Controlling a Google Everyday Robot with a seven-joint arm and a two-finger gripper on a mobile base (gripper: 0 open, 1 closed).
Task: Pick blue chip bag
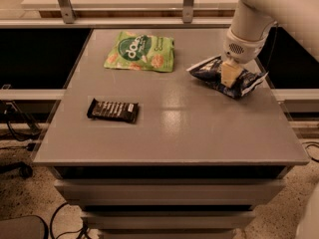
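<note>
I am resting my gripper point(230, 75) on the blue chip bag point(205, 70) directly beneath it, though I cannot tell if it is pinching; I am seeking a firm mid-bag bite before lifting.

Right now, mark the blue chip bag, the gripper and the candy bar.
blue chip bag point(205, 69), camera view, left end of the bag.
gripper point(230, 77), camera view, its tip, at the bag's middle.
candy bar point(113, 110), camera view, wrapper's middle.
</note>
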